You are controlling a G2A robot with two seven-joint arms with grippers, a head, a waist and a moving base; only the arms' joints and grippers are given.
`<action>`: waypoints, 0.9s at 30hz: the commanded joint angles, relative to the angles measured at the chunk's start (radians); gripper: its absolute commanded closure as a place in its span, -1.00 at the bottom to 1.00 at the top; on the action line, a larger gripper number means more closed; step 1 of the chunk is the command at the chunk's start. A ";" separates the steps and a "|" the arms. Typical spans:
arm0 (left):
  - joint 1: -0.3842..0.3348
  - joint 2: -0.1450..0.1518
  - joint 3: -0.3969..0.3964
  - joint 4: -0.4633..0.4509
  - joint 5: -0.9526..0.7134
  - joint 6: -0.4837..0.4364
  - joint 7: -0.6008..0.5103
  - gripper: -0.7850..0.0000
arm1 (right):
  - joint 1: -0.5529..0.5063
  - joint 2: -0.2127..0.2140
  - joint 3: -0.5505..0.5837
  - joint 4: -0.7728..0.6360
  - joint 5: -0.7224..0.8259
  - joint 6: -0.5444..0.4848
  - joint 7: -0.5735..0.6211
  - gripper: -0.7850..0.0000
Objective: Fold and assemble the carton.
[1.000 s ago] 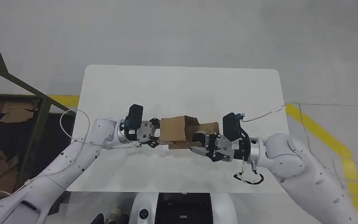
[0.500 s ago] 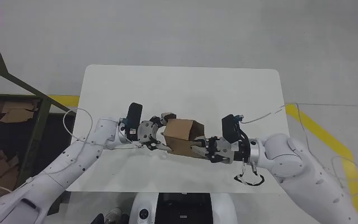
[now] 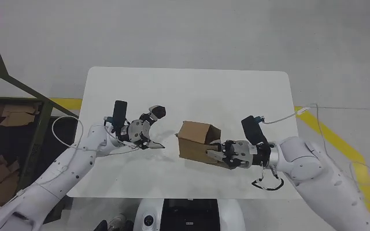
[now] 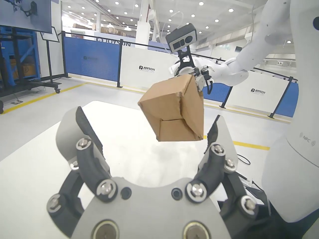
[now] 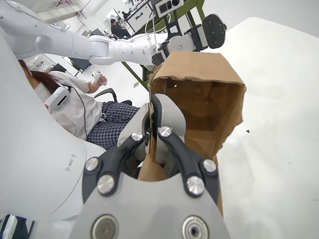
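Observation:
A brown cardboard carton (image 3: 196,141) is formed into a box and held above the white table (image 3: 191,92), near its front edge. My right gripper (image 3: 215,155) is shut on one side wall of the carton (image 5: 199,95), whose open end with torn edges faces the right wrist camera. My left gripper (image 3: 156,128) stands open to the left of the carton, apart from it, with nothing between its fingers (image 4: 86,125). In the left wrist view the carton (image 4: 174,110) shows its folded, closed end.
The back and right parts of the table are bare. A green metal frame (image 3: 29,95) and a bin of cardboard scraps (image 3: 14,115) stand off the table's left edge. A loose cable (image 3: 267,183) hangs by my right arm.
My left gripper has let go of the carton, opened and drawn back to the left. My right gripper has carried the carton slightly right; it now looks box-shaped.

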 commanded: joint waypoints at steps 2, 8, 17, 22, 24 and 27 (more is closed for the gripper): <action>-0.015 -0.011 0.010 0.007 0.005 0.000 -0.028 -1.00 | -0.006 0.001 -0.001 -0.014 0.010 -0.008 0.022 1.00; -0.047 -0.035 0.033 0.001 -0.009 0.005 -0.111 -1.00 | -0.012 0.002 -0.004 -0.023 0.036 -0.026 0.042 1.00; -0.064 -0.062 0.042 -0.003 -0.046 0.001 -0.174 -1.00 | -0.001 -0.003 -0.028 -0.024 0.044 -0.036 0.054 1.00; -0.066 -0.074 0.041 -0.012 -0.054 0.000 -0.193 -1.00 | 0.010 -0.008 -0.042 -0.017 0.043 -0.039 0.055 1.00; -0.068 -0.077 0.041 -0.011 -0.055 0.000 -0.200 -1.00 | 0.013 -0.009 -0.042 -0.013 0.045 -0.040 0.051 1.00; -0.065 -0.080 0.030 0.003 -0.058 0.000 -0.198 -1.00 | 0.011 -0.008 -0.032 -0.006 0.046 -0.043 0.044 1.00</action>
